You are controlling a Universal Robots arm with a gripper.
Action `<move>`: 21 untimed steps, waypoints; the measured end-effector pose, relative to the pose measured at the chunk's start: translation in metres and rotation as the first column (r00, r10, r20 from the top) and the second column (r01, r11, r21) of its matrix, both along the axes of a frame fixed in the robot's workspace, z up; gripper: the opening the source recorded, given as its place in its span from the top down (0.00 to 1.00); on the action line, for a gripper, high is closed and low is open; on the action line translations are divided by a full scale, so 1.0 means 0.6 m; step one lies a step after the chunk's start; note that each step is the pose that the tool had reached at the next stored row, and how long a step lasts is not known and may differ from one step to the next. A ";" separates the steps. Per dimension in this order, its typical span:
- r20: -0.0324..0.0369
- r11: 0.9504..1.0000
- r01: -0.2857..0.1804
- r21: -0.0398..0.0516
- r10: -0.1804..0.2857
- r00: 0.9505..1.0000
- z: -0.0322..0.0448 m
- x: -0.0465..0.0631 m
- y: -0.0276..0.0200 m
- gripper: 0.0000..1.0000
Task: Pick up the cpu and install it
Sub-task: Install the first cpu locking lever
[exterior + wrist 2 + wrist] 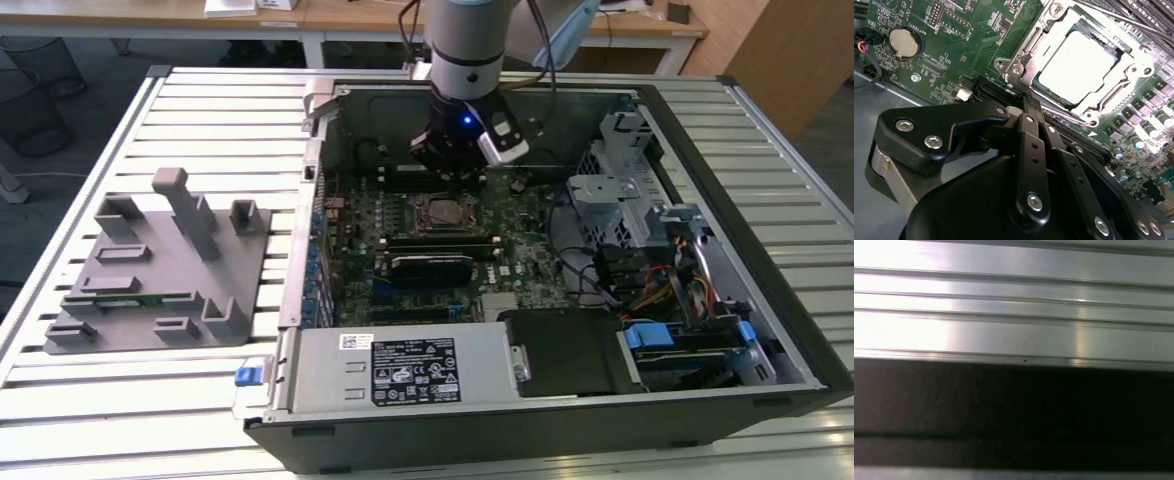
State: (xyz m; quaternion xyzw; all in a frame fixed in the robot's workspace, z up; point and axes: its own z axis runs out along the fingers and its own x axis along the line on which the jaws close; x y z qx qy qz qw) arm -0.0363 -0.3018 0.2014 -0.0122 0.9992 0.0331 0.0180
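silvery cpu (1074, 67), flat, seated in socket (1019, 60)

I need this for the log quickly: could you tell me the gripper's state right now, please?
Gripper: fingers together, closed on nothing visible; it hangs above the motherboard beside the socket, where the cpu already sits.

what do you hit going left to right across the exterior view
grey fixture tray → open computer case's left wall → cpu in its socket, under the gripper → drive cage → case's right wall
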 end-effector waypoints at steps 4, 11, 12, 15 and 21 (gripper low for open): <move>0.000 1.000 0.000 -0.002 0.000 1.000 -0.002 0.000 -0.0005 0.89; 0.000 1.000 0.000 -0.011 0.000 1.000 -0.005 0.000 -0.0015 0.89; 0.000 1.000 0.000 -0.013 0.000 1.000 -0.005 0.000 -0.0016 0.89; 0.000 1.000 0.000 -0.013 0.000 1.000 -0.005 0.000 -0.0017 0.89; 0.000 1.000 0.000 -0.013 0.000 1.000 -0.002 0.000 -0.0016 0.89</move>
